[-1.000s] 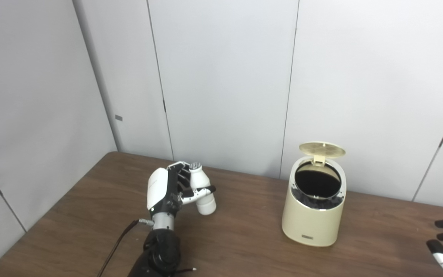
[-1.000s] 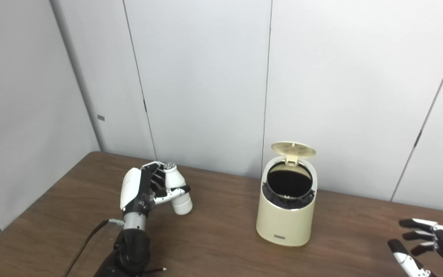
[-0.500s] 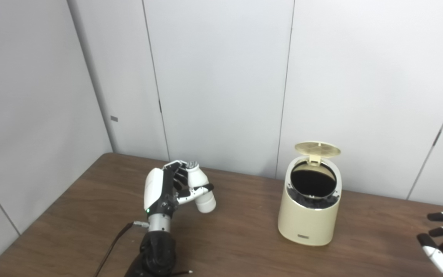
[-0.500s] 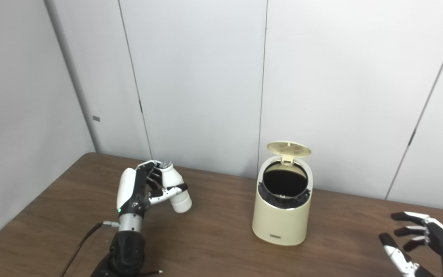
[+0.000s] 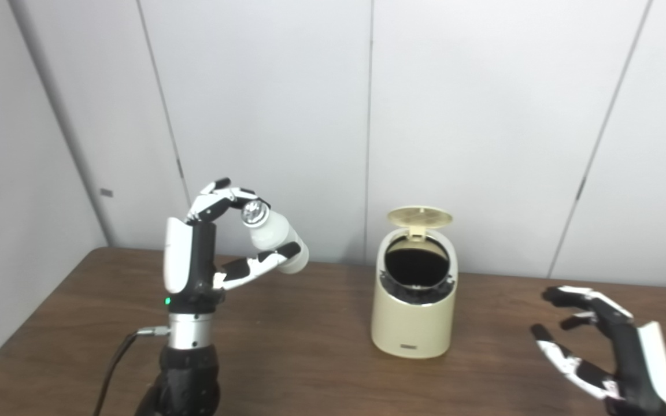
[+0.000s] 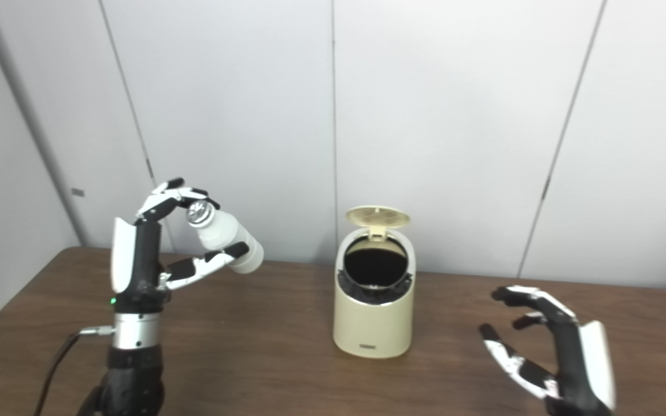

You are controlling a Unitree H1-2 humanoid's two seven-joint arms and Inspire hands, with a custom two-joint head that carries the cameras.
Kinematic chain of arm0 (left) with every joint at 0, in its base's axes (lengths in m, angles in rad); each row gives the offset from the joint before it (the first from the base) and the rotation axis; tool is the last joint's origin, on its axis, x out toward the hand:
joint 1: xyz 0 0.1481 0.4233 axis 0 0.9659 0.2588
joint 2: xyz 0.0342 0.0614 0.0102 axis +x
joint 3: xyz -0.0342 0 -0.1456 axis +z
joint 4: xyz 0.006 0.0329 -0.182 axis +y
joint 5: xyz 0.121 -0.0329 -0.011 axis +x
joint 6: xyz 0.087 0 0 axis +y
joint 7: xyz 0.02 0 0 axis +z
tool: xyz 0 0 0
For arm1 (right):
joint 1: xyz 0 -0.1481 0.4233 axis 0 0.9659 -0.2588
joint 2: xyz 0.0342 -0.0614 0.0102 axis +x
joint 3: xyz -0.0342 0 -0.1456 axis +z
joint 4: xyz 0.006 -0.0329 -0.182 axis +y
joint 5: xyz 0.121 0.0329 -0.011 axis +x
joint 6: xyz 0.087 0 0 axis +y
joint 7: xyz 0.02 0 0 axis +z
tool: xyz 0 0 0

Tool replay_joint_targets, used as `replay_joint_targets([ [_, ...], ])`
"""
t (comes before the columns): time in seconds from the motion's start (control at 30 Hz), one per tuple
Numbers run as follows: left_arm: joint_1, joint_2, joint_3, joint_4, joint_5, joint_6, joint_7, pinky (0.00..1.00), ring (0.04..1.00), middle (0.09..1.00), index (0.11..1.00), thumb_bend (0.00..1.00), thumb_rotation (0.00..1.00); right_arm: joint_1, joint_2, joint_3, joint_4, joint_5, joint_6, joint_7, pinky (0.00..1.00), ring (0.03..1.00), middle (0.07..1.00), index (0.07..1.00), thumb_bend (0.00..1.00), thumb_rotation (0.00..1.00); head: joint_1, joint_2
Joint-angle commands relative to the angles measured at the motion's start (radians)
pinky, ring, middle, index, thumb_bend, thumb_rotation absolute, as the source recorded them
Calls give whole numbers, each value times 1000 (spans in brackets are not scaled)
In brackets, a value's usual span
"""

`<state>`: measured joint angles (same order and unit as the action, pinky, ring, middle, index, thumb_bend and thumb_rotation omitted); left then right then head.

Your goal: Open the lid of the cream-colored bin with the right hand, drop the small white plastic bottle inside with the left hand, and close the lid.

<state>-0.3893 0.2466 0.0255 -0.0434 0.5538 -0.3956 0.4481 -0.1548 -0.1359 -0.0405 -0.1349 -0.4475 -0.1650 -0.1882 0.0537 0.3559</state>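
Brown table (image 5: 321,370), grey panel wall behind. Left hand (image 5: 194,260) raised since a second ago, fingers (image 5: 217,193) and thumb clamped on bottle (image 5: 272,237), tilted. Bin (image 5: 414,306) right of fingertips, lid (image 5: 420,216) up. Right hand (image 5: 610,352) spread, empty. Drop next.

I see a dark wood-grain table (image 5: 321,370) with a dull sheen, and a bin (image 5: 413,315) of smooth, matt cream plastic. The bottle (image 5: 275,236) looks like smooth white plastic with a shiny, metallic-looking cap. My left hand (image 5: 194,260) has glossy white and black shells above a bare metal wrist.
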Motion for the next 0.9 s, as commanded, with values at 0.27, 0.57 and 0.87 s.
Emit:
replay_joint_targets([
  [0.27, -118, -20, -80, -25, 165, -74, 121, 972, 733, 464, 511, 522, 0, -44, -1, 7, 77, -4, -111, -61, 554, 700, 714, 622, 244, 0, -55, -20],
  [0.57, -181, -60, -209, 69, 218, -73, 248, 1000, 756, 445, 525, 520, 0, -44, 1, 17, 92, -17, -132, -77, 562, 706, 718, 647, 263, 0, -77, -11],
  [0.87, -169, -93, -313, 87, 269, -74, 321, 1000, 757, 451, 522, 519, 0, -42, 1, 20, 91, -33, -124, -87, 563, 700, 720, 634, 265, 23, -91, -5],
])
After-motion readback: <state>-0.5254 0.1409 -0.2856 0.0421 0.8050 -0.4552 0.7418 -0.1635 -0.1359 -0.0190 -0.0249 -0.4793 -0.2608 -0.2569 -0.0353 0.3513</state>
